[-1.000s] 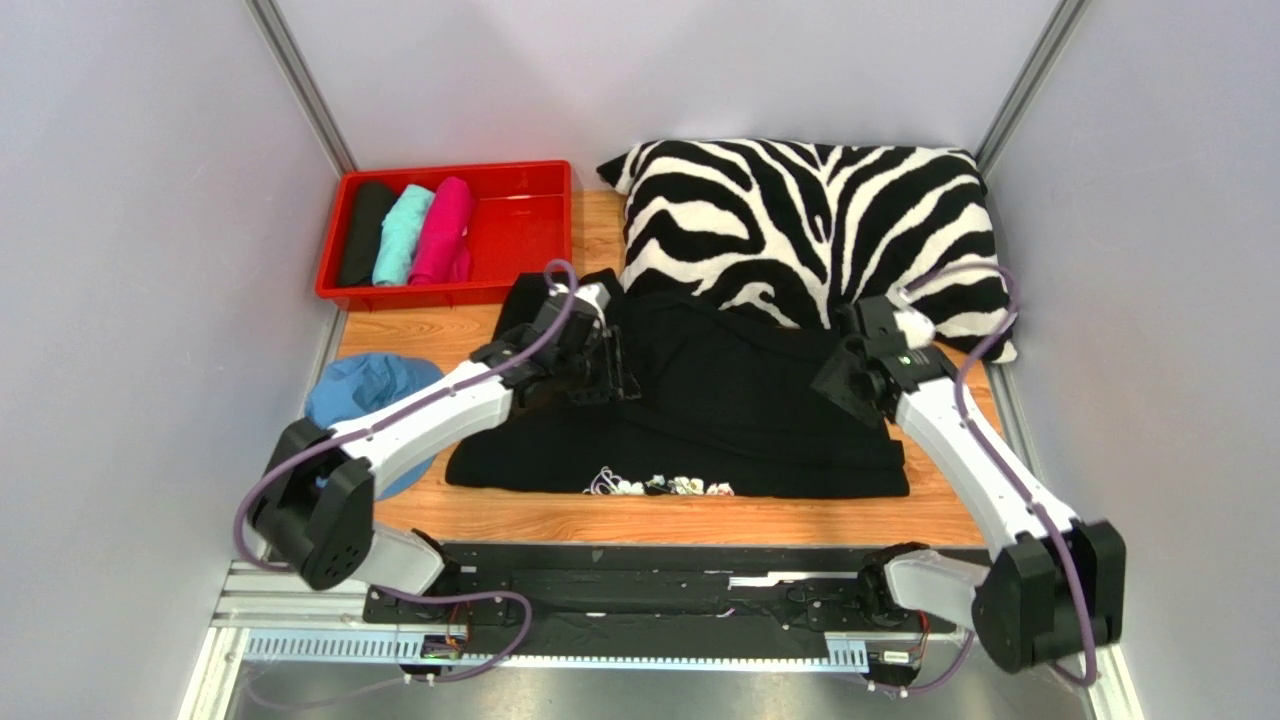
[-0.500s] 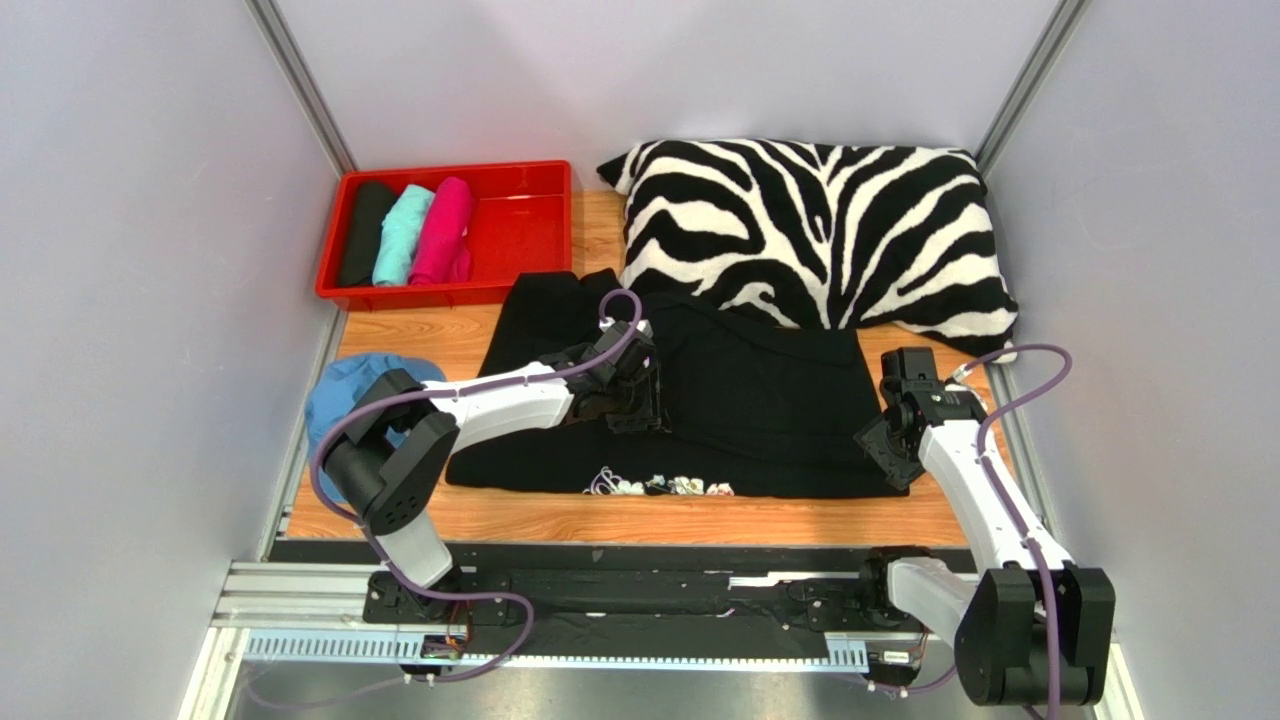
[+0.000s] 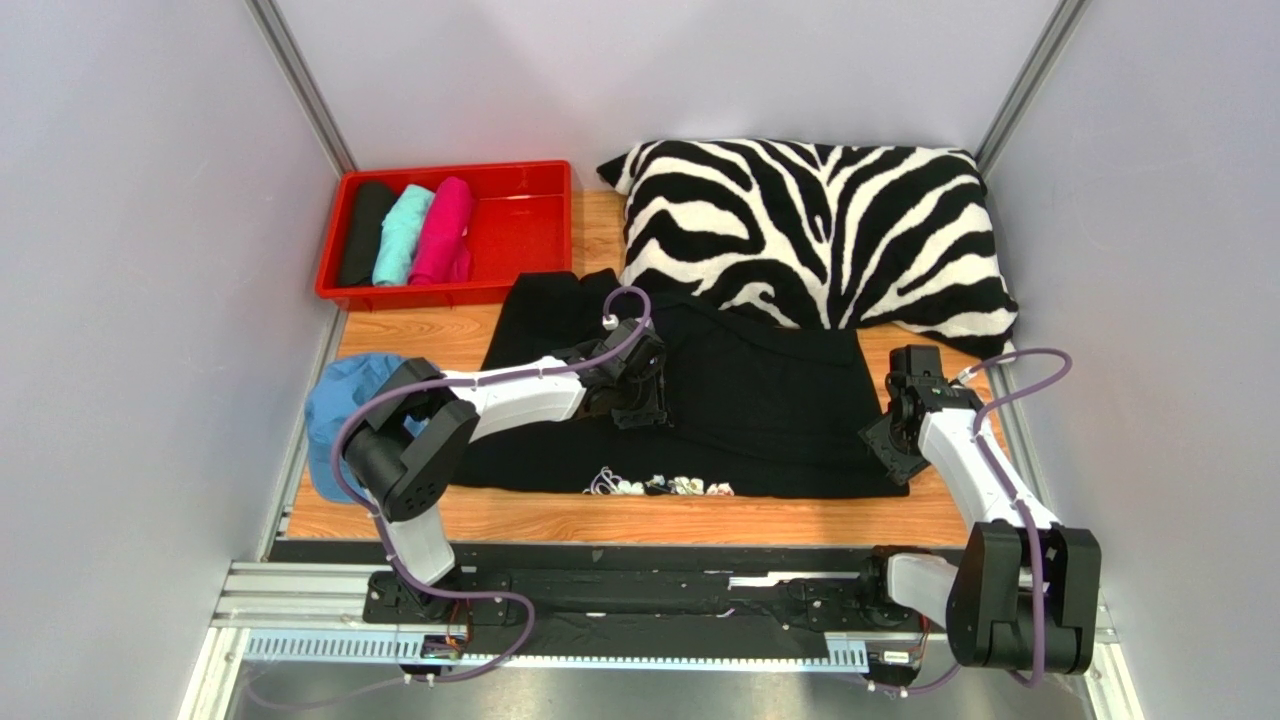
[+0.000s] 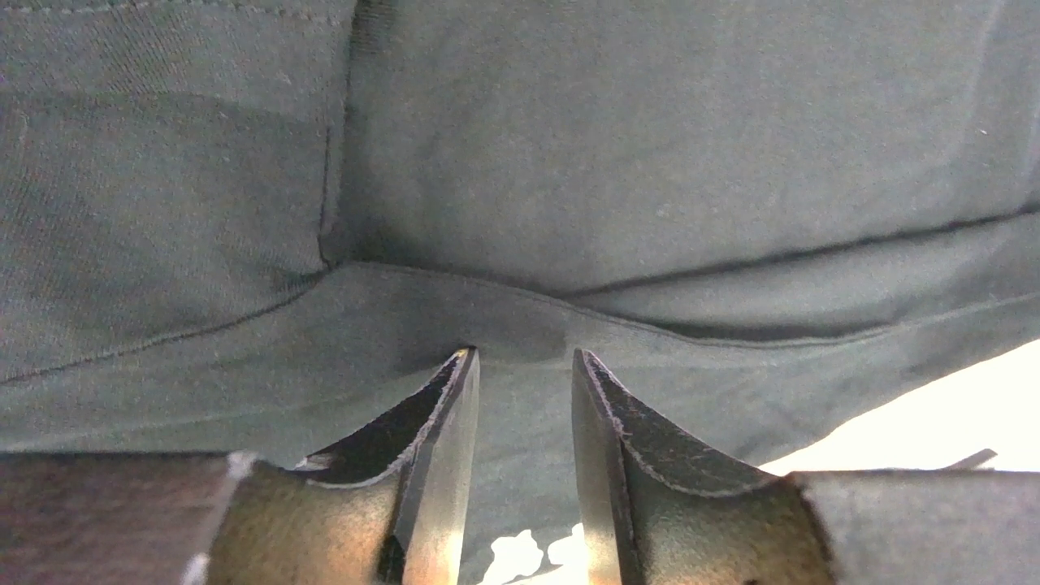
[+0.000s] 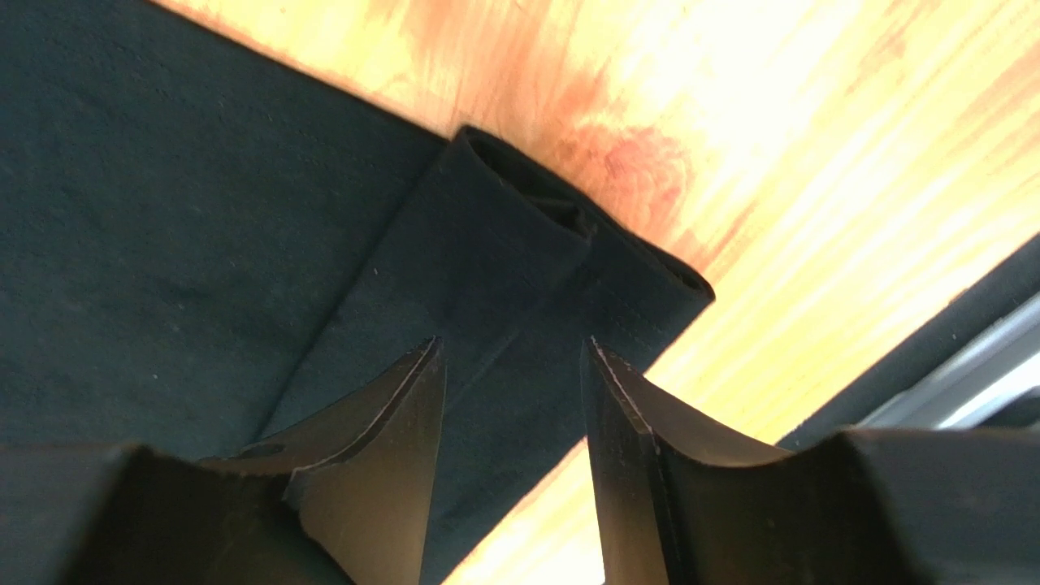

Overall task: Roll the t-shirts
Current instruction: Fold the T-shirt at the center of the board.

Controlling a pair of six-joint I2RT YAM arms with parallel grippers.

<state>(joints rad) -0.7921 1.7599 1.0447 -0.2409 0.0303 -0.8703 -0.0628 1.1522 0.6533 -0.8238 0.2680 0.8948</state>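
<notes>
Right hand almost still since half second ago; right gripper (image 3: 890, 435) (image 5: 513, 347) now hanging over right edge of black t-shirt (image 3: 751, 405), fingers parted, gripping nothing, folded corner lying below on wooden table (image 3: 676, 518). Left gripper (image 3: 643, 398) (image 4: 523, 356) pressing low at shirt's middle, jaws slightly apart, tips meeting fabric crease. Shirt lying spread mid-table, white print (image 3: 661, 485) at near edge, far edge against zebra pillow (image 3: 812, 225). Black roll (image 3: 364, 228), teal roll (image 3: 401, 233), pink roll (image 3: 443, 228) sitting side by side in red bin (image 3: 526, 255).

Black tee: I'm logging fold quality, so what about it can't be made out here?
Top view: print too small to read; left arm hides part of the tee.
Left wrist view: frame cuts off most of it.
Right wrist view: only one folded corner shows.
</notes>
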